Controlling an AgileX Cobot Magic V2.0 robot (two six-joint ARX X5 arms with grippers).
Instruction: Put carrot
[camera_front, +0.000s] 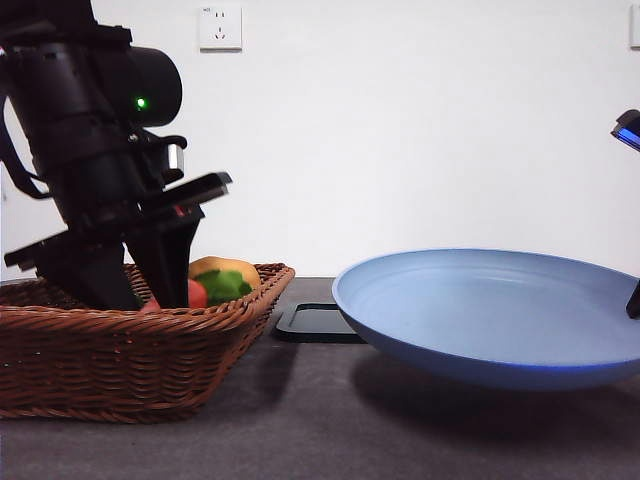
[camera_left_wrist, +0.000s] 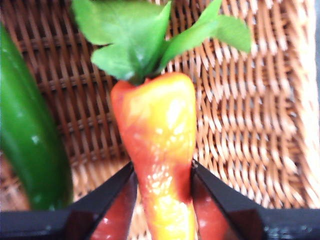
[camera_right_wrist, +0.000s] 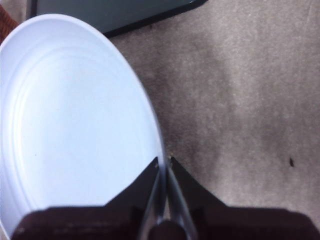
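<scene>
- The carrot (camera_left_wrist: 157, 150), red-orange with a yellow sheen and a tuft of flat green leaves at its thick end, lies inside a brown wicker basket (camera_front: 120, 350) at the left of the table.
- The left gripper (camera_left_wrist: 162, 200) has reached down into the basket, and its two black jaws are clamped on the carrot's narrow lower half, one on each side and touching it.
- Just beside the carrot in the basket lies a long dark green vegetable (camera_left_wrist: 30, 140). In the front view a yellow-brown rounded thing (camera_front: 225, 268) shows above the basket's rim, behind the arm.
- To the right of the basket, only a little apart from it, a wide pale blue plate (camera_front: 500, 310) is held tilted above the grey table (camera_front: 330, 430).
- The right gripper (camera_right_wrist: 164, 167) has its jaws pinched together on the plate's rim, holding it up.
- Between basket and plate a flat black tray (camera_front: 315, 322) lies on the table.
- Step in hand, as I judge it: the grasp looks made, and the carrot has not yet left the basket.
- The next move likely calls for lifting it straight up clear of the rim and the green vegetable, then carrying it across to the plate without loosening the grip on the smooth taper.
- No brand, label or readable writing shows; a white wall socket (camera_front: 220, 28) is blank.
</scene>
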